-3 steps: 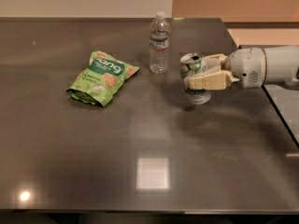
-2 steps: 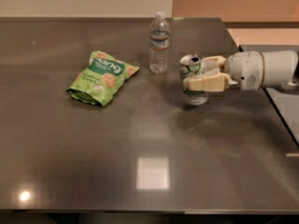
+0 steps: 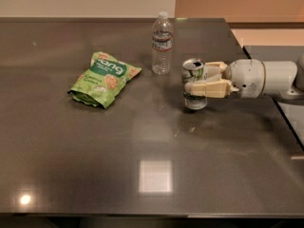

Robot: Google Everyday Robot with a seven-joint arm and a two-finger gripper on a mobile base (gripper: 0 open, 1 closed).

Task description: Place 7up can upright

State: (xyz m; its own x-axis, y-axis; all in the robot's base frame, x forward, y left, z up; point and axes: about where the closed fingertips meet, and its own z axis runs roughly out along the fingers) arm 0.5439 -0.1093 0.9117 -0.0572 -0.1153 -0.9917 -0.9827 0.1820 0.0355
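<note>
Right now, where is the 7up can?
In the camera view, the 7up can is upright, right of centre, held in the gripper, just right of the water bottle and nearer the camera.

White letters "ang" on green snack bag [image 3: 104, 79], left of claw [image 3: 194, 78] around 7up can [image 3: 195, 100]

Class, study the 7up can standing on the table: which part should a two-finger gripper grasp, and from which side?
Grip the 7up can by its round side wall at mid-height, coming level from the picture's right, as the gripper does now: the can stands upright, and the water bottle stands behind-left.
</note>
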